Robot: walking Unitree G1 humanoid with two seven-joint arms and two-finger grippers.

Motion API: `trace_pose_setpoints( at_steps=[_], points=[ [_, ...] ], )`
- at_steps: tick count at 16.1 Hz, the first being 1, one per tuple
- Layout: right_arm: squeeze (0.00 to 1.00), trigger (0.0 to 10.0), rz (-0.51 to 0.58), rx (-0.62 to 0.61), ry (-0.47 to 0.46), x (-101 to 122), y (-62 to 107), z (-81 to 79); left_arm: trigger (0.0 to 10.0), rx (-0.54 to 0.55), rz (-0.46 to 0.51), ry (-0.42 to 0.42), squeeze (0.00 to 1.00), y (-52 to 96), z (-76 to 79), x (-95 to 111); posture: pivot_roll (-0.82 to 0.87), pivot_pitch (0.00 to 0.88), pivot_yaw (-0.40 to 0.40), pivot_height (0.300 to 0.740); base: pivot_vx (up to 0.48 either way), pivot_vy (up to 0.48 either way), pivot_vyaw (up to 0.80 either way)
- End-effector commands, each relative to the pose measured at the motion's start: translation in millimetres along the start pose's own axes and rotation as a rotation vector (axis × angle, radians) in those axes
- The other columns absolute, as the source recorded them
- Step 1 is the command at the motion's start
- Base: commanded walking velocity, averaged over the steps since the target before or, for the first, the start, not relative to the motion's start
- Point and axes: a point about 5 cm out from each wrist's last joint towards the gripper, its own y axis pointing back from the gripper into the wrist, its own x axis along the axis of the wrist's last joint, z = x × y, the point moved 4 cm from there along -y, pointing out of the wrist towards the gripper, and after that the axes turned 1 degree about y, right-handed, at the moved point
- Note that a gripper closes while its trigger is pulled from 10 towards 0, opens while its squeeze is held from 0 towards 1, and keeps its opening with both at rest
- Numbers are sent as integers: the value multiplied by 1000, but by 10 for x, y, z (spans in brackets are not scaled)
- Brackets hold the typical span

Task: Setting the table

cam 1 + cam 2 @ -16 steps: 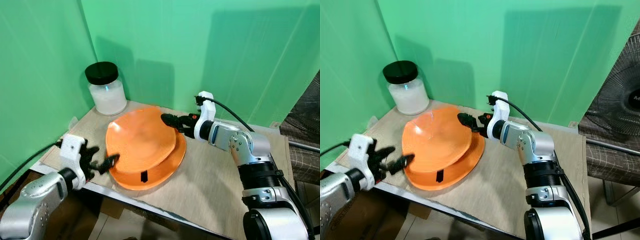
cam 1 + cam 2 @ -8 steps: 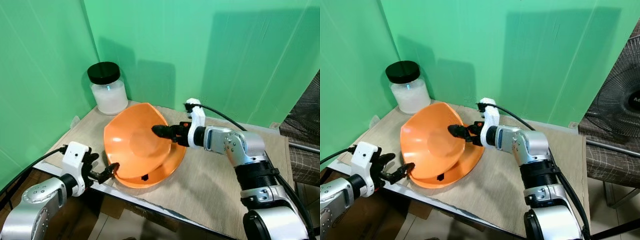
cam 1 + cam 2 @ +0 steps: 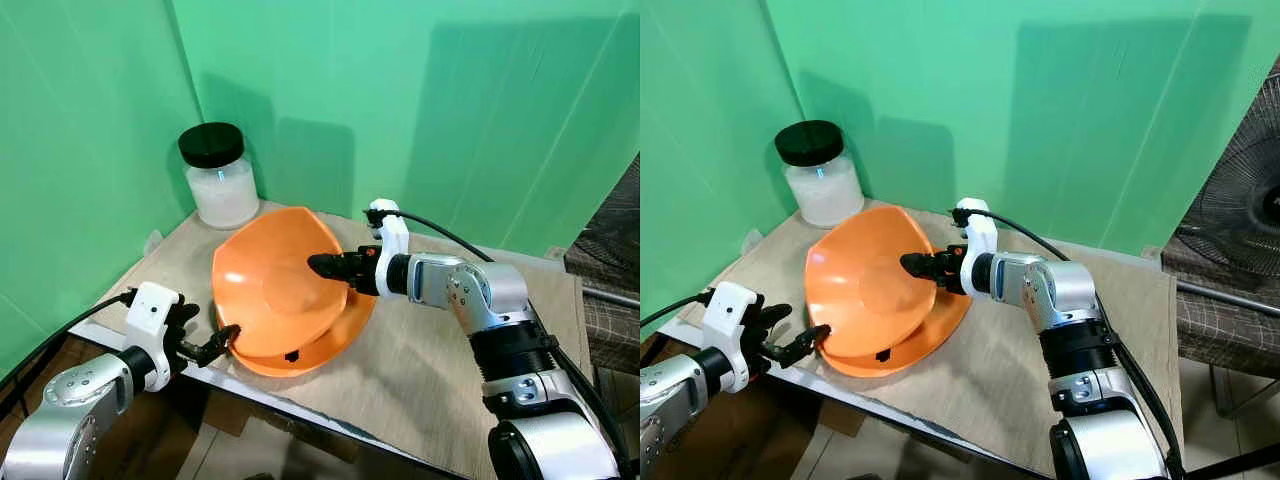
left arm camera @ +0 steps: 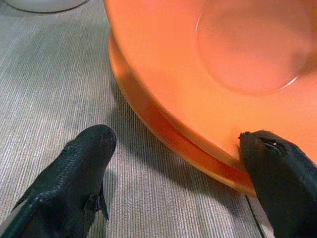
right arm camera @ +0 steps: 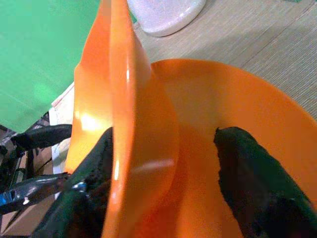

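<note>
top orange plate (image 3: 275,290) tilted off the lower plate (image 3: 335,335), its right rim between the spread fingers of the right gripper (image 3: 318,265). left gripper (image 3: 222,340), open, near edge. likely light, stiff, slick; pinch the rim.

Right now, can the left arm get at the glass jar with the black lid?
Probably not without moving first. The left gripper sits low at the table's near edge, against the top plate, while the jar stands in the far corner. The tilted top plate rises partly between them.
</note>
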Motion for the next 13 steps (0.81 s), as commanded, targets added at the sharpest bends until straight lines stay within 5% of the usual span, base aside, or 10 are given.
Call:
trace_pose_setpoints(
  at_steps=[1, 13],
  points=[
    [0, 0, 17, 2, 37, 60, 6, -29, 10000, 10, -25, -16, 0, 20, -43, -26, -21, 0, 63, 740, 0, 0, 0],
    [0, 0, 52, 0, 69, 88, 14, -21, 10000, 25, -19, -49, 0, 5, -90, 19, -23, 0, 74, 740, 0, 0, 0]
  ],
)
